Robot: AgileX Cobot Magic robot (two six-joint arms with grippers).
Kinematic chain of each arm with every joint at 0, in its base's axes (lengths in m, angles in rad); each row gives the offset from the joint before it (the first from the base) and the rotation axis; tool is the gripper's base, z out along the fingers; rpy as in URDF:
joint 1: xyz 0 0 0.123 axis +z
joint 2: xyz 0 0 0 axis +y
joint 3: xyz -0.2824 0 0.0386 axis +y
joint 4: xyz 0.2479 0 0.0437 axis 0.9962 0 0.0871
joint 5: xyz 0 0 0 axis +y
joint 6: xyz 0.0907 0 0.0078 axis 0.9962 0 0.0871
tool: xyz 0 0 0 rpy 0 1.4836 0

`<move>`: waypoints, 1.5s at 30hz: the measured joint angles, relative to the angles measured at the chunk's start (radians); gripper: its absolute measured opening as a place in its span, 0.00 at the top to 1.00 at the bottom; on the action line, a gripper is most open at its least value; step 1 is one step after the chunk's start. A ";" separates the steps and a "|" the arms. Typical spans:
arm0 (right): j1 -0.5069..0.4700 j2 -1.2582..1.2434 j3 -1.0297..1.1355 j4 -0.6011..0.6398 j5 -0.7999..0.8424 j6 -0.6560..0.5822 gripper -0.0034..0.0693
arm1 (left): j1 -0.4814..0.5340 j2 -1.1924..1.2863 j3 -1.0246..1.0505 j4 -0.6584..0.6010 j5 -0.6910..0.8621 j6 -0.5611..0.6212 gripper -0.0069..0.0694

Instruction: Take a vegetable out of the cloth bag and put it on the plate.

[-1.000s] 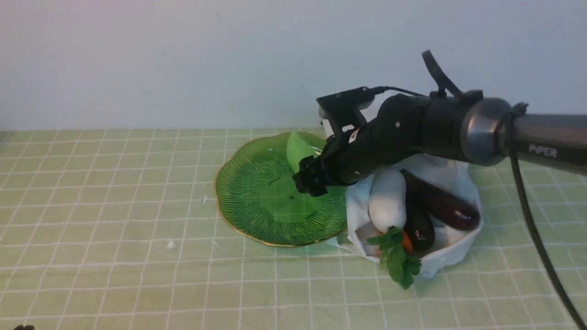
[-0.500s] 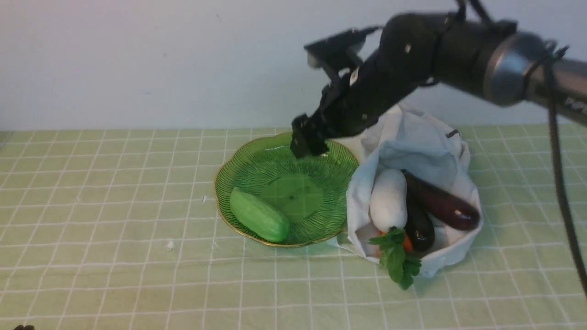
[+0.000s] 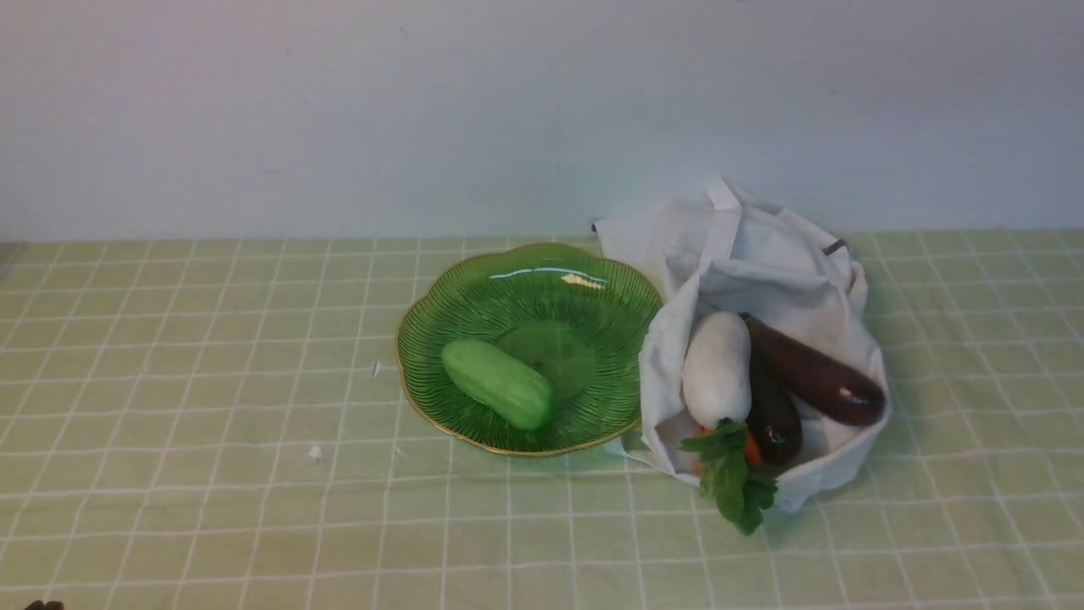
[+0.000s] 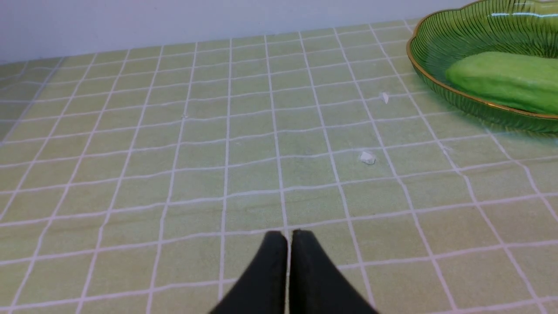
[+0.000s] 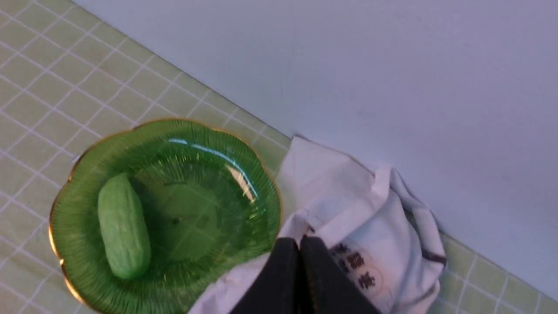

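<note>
The light green vegetable (image 3: pixel 498 384) lies on the green glass plate (image 3: pixel 423 326), left of its centre. It also shows in the left wrist view (image 4: pixel 505 80) and the right wrist view (image 5: pixel 124 226). The white cloth bag (image 3: pixel 762 263) sits right of the plate, touching it. Neither arm shows in the front view. My left gripper (image 4: pixel 289 235) is shut and empty, low over the tablecloth, well apart from the plate (image 4: pixel 440 30). My right gripper (image 5: pixel 300 240) is shut and empty, high above the bag (image 5: pixel 348 196) beside the plate (image 5: pixel 209 135).
A white radish (image 3: pixel 716 368), two dark eggplants (image 3: pixel 813 373) and a carrot with green leaves (image 3: pixel 730 474) lie in the bag's open mouth. Small white scraps (image 3: pixel 314 453) lie on the checked green tablecloth. A wall stands close behind.
My right arm let the vegetable go onto the plate, rose and left the front view. The vegetable rolled a little toward the plate's centre and lies still.
</note>
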 joint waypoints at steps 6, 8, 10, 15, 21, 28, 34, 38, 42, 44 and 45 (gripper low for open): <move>0.000 -0.309 0.358 -0.022 0.002 0.096 0.97 | 0.000 0.000 0.000 0.000 0.000 0.000 0.91; 0.000 -0.446 0.522 -0.024 -0.042 0.146 0.97 | 0.000 0.000 0.000 0.000 0.000 0.000 0.91; 0.000 -0.530 0.652 -0.025 -0.122 0.185 0.97 | 0.000 0.000 0.000 0.000 0.000 0.000 0.91; 0.000 -0.828 1.179 -0.033 -0.720 0.278 0.97 | 0.000 0.000 0.000 0.000 0.000 0.000 0.91; 0.000 -0.918 1.514 -0.034 -1.138 0.309 0.97 | 0.000 0.000 0.000 0.000 0.000 0.000 0.91; 0.000 -0.917 1.541 -0.042 -1.221 0.315 0.97 | 0.000 0.000 0.000 0.000 0.000 0.000 0.91; 0.000 -0.916 1.541 -0.042 -1.221 0.315 0.97 | 0.000 0.000 0.000 0.000 0.000 0.000 0.91; 0.000 -0.916 1.541 -0.042 -1.223 0.315 0.97 | 0.000 0.000 0.000 0.000 0.000 0.000 0.91; 0.000 -0.916 1.541 -0.042 -1.223 0.315 0.97 | 0.000 0.000 0.000 0.000 0.000 0.000 0.91; 0.000 -0.916 1.541 -0.043 -1.223 0.315 0.97 | 0.000 0.000 0.000 0.000 0.000 0.000 0.91; 0.000 -0.916 1.541 -0.045 -1.223 0.315 0.97 | 0.000 0.000 0.000 0.000 0.000 0.000 0.91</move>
